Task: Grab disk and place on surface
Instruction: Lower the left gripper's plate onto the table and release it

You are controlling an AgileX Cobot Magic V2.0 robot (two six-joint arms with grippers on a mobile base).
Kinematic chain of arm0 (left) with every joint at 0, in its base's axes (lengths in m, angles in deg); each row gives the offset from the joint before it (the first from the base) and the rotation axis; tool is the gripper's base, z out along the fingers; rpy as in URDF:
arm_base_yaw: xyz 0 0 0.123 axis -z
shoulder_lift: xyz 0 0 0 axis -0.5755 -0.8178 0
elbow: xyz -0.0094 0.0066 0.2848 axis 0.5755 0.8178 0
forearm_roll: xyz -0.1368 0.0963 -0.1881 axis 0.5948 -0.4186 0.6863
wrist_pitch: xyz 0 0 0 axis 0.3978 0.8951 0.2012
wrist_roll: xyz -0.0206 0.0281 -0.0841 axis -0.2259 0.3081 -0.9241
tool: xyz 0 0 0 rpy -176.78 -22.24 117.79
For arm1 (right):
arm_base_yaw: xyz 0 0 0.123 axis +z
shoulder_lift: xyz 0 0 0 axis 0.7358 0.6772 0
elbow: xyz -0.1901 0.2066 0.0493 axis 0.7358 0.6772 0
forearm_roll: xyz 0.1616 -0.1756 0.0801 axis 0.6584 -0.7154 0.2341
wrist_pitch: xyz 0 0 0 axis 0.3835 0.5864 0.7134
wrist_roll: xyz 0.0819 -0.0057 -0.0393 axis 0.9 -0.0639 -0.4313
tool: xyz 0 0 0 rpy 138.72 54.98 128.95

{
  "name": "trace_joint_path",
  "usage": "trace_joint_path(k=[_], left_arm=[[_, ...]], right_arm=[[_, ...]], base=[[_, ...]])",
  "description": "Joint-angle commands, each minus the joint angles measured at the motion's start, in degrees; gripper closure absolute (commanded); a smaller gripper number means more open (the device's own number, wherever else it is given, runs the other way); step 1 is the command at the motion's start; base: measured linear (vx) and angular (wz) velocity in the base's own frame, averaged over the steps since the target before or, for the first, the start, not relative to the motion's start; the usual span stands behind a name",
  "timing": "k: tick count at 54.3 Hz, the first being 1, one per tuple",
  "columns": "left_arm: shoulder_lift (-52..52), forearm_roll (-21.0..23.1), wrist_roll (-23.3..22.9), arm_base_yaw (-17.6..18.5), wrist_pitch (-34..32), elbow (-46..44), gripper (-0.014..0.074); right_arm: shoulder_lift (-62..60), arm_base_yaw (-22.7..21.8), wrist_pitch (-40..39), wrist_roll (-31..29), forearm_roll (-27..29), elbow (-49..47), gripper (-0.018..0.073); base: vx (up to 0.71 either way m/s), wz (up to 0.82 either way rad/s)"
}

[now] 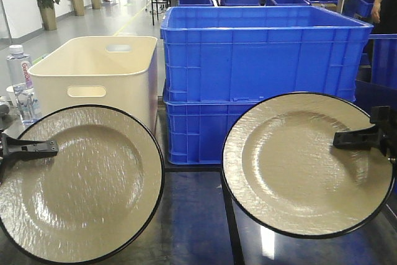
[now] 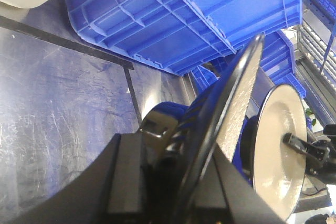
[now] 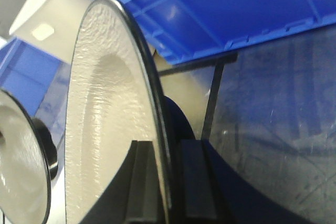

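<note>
Two plates held on edge above a steel tabletop, one in each gripper.
The left gripper (image 1: 37,148) is clamped on the outer rim of the left plate (image 1: 80,184), and the right gripper (image 1: 353,138) is clamped likewise on the right plate (image 1: 304,166). Both cream, black-rimmed plates stand tilted with their faces toward the front camera, side by side and apart, over the shiny tabletop (image 1: 192,215). Their lower rims hang clear of it. Behind them stand stacked blue crates (image 1: 267,54), with a cream bin (image 1: 93,72) to the left and a water bottle (image 1: 18,69) beside it.
</note>
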Motion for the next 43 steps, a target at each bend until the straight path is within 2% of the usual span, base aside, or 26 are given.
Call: trace_joint_path(k=[1,22,30,43], left_arm=[[2.65,8.24,-0.73,-0.04,3.84,-1.55,0.0597],[2.58,8.04,0.50,0.70,2.49,-1.55,0.0597],[1.08,6.73,0.74,5.45,-4.58,-1.55,0.0597],[-5.90,7.75,0.77,14.96,-14.10,-1.55,0.0594]], right_arm=[[-2.34,-0.11,-0.52,0.27,7.65,-2.02,0.0568],[-2.34,-0.11,-1.58,0.15,11.66,-1.96,0.0568],[-2.34,-0.06,-1.53,-0.17,11.81,-1.96,0.0568],[-2.34,0.00,-1.53,-0.17,12.00,-1.96,0.0568]], base=[[0.00,0.00],[0.00,0.00],[0.00,0.00],[0.00,0.00]])
